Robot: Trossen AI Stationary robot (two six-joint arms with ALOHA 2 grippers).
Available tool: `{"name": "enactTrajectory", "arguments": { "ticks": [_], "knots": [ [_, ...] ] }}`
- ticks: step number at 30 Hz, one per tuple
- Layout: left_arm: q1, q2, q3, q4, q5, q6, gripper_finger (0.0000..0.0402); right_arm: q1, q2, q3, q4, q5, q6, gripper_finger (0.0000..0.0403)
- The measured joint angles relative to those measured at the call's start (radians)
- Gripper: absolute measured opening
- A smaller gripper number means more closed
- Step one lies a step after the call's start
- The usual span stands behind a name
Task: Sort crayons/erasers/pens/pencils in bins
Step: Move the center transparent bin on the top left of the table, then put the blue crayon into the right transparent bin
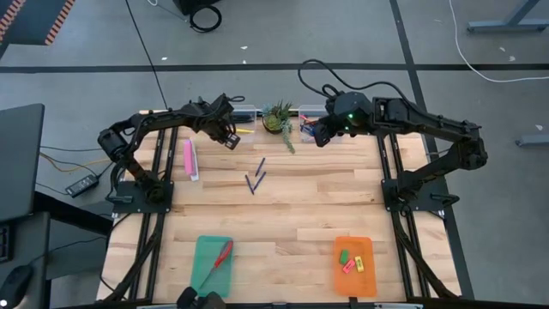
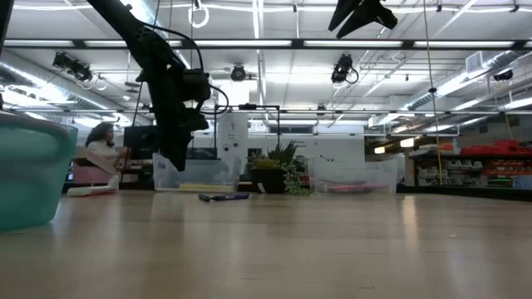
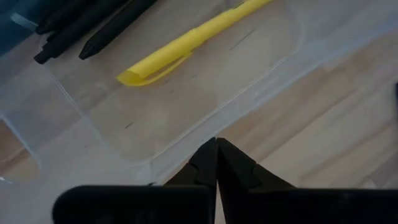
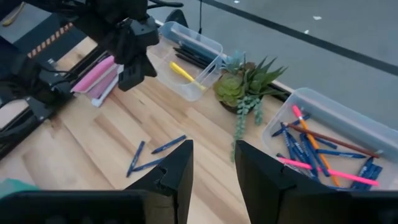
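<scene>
My left gripper (image 3: 216,163) is shut on nothing. It points down just above the near rim of the left clear bin (image 3: 186,93), which holds a yellow pen (image 3: 186,43) and black pencils (image 3: 93,25). High over the right clear bin (image 4: 329,140), which holds several blue pens, my right gripper (image 4: 212,171) is open with nothing between its fingers. Three blue pens (image 1: 256,176) lie flat on the wood between the arms. Erasers (image 1: 352,260) lie in the orange tray (image 1: 354,279). In the low view my left gripper (image 2: 177,158) hangs just in front of the left clear bin (image 2: 199,174).
A small potted plant (image 1: 279,118) stands between the two clear bins. A long pink box (image 1: 190,159) lies at the far left. The teal tray (image 1: 206,270) at the near edge holds red-handled scissors (image 1: 221,254). Bare wood spreads across the table's middle.
</scene>
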Motion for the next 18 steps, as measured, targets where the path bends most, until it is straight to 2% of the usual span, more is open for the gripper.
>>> {"name": "enactTrajectory", "arguments": {
  "ticks": [4, 7, 13, 18],
  "knots": [
    [0.001, -0.002, 0.000, -0.030, 0.014, 0.007, 0.0007, 0.021, 0.000, 0.000, 0.000, -0.003, 0.000, 0.0125],
    [0.002, -0.022, 0.006, -0.077, 0.030, 0.008, 0.0018, 0.038, 0.000, 0.000, 0.000, -0.005, -0.003, 0.0125],
    [-0.026, -0.105, 0.069, -0.140, 0.040, 0.033, 0.0049, 0.059, 0.000, 0.000, -0.001, -0.035, -0.030, 0.0128],
    [-0.071, -0.165, 0.141, -0.202, 0.042, -0.008, 0.0053, 0.061, 0.000, 0.000, 0.004, -0.059, -0.047, 0.0131]
  ]
}}
